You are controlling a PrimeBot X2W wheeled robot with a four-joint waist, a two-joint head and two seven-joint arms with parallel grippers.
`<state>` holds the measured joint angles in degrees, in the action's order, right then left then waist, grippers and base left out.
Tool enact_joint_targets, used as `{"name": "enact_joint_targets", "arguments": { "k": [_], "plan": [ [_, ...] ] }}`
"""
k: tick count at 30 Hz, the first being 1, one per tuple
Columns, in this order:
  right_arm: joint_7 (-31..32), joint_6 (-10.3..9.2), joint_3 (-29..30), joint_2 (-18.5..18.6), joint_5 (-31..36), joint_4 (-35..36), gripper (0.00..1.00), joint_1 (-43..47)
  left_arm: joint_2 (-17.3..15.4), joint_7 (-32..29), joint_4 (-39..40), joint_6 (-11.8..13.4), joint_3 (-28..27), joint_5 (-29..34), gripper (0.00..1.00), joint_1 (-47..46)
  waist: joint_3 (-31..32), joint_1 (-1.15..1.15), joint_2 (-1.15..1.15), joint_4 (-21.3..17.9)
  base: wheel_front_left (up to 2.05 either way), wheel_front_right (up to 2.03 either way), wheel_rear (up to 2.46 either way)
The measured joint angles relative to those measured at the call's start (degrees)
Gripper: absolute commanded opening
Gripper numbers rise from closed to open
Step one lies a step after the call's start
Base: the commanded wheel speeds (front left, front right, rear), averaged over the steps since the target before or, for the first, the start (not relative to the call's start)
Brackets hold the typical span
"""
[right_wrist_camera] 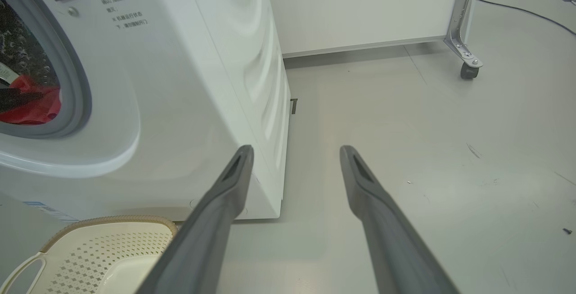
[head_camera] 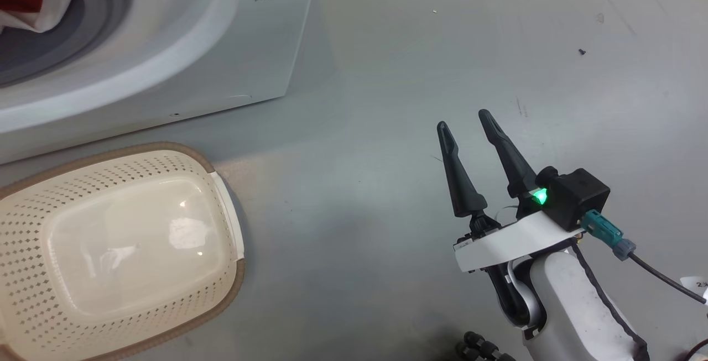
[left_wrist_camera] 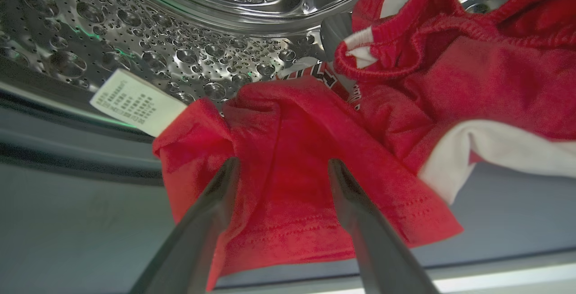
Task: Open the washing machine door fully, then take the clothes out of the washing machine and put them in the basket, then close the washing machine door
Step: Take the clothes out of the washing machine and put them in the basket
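Left wrist view: left tool [left_wrist_camera: 282,162] spread over red clothes [left_wrist_camera: 472,82] at the drum lip of the washing machine [left_wrist_camera: 135,37]; care tag [left_wrist_camera: 135,102] print illegible. Head view: right tool [head_camera: 463,119] spread above floor [head_camera: 387,73], basket [head_camera: 33,250] before machine.

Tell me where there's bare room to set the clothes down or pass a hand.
The basket is bare inside. Open floor lies between the basket, the washing machine and the right gripper. Crowded: the mouth of the drum, where the clothes drape over the rim right before the open left gripper.
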<state>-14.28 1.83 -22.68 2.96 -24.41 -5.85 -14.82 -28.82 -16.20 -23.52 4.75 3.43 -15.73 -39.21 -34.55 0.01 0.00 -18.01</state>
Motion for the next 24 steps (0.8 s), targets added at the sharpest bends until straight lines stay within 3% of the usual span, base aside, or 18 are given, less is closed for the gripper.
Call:
{"name": "enact_joint_targets", "arguments": {
  "k": [10,24],
  "plan": [
    [0.0,-1.42,-1.0,-0.1,-0.9,0.3,1.00,-0.1,-1.5,-1.5,-4.8,0.6,0.1,1.9,1.00,-6.1,-1.6,0.00,0.00,-1.5,0.00,0.00,0.00],
    [-0.2,-1.58,-2.3,-0.2,-1.9,1.7,1.00,-2.3,-2.3,-4.8,-10.2,0.9,2.2,4.7,1.00,-11.0,-3.3,-0.01,0.00,-1.9,0.00,0.00,0.00]
  ]
}}
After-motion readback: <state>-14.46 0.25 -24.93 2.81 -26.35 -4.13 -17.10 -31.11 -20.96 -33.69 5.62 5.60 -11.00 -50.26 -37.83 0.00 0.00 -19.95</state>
